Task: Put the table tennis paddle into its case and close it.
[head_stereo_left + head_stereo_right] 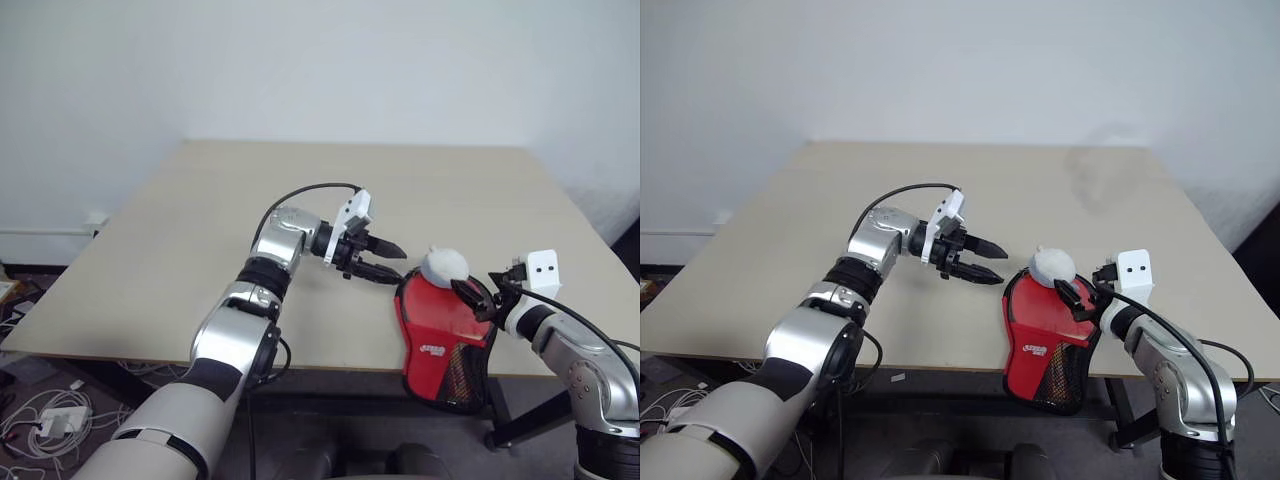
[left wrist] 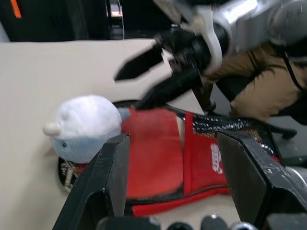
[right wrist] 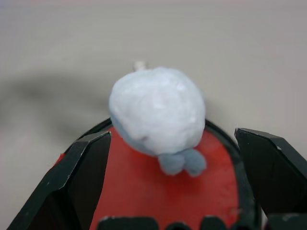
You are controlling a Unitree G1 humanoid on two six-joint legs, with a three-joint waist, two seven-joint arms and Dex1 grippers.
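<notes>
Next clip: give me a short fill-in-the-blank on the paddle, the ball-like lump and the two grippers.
1. The paddle has a ____ rubber face.
2. The whitish lump sits at the paddle's end farther from the table's ____ edge.
3. Both the left gripper and the right gripper have ____ jaws.
4. The case hangs past the edge of the ____.

Missing: red; near; open; table

The case (image 1: 447, 345) overhung the desk's (image 1: 200, 230) near edge, and the paddle's handle inside it could not be made out. The white ball (image 3: 156, 110) hid the paddle's (image 3: 144, 191) far rim (its lower face was cut off at the picture's edge).
</notes>
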